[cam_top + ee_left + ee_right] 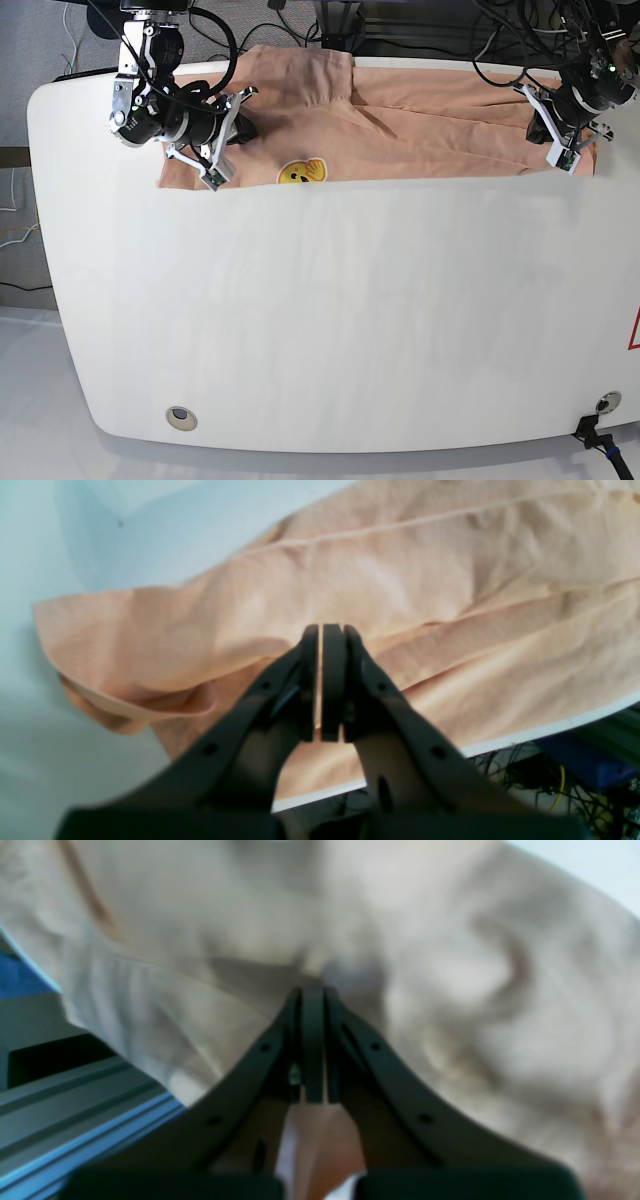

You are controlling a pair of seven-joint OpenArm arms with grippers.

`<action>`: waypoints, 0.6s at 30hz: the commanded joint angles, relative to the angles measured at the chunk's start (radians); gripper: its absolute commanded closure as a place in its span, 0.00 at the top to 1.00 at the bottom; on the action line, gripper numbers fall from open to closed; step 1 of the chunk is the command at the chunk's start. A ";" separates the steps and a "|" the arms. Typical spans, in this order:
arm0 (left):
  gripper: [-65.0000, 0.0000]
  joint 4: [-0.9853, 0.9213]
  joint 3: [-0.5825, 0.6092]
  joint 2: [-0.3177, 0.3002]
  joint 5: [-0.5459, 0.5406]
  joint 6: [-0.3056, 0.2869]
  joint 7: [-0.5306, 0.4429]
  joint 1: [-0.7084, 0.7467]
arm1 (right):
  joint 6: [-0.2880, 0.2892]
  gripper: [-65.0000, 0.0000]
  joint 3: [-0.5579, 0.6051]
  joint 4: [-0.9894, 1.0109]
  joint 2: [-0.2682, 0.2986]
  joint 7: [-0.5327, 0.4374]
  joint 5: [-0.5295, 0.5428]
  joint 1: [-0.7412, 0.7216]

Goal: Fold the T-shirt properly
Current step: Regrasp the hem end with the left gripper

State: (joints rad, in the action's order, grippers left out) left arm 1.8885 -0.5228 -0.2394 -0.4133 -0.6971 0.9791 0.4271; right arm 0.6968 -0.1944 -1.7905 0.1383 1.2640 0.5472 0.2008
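Peach cotton T-shirt (pixel 420 120) lies spread along the far edge of the white table (pixel 330 320), smiley print (pixel 302 172) facing up, part of the cloth draped past the rim; left gripper (pixel 327 630) pressed together just above wrinkled fabric near the sleeve end, whether it nips cloth cannot be told; right gripper (pixel 312 990) pressed together against blurred fabric, grip likewise unclear.

T-shirt (pixel 450 990) blurred in right wrist view, far edge hidden
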 commanded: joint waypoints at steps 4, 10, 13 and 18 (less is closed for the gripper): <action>0.00 -0.013 -0.004 -0.010 0.090 -0.001 -0.015 -0.001 | 0.001 0.00 -0.004 -0.002 0.010 -0.013 0.006 -0.008; 0.00 -0.172 0.036 -0.013 0.106 -0.001 -0.076 -0.044 | 0.001 0.00 -0.004 0.111 0.014 -0.050 0.004 -0.010; 0.00 -0.238 0.069 -0.013 0.107 -0.001 -0.107 -0.049 | 0.001 0.00 -0.004 0.117 0.016 -0.050 0.004 -0.010; 0.00 -0.286 0.076 -0.013 0.107 -0.001 -0.114 -0.076 | 0.001 0.00 -0.004 0.120 0.017 -0.050 -0.002 -0.022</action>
State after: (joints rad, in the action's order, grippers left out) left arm 1.6146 -0.4541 -0.2508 -0.3386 -0.6968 0.8173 0.3439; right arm 0.7002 -0.1982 -1.6722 0.1467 1.1862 0.5842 0.1902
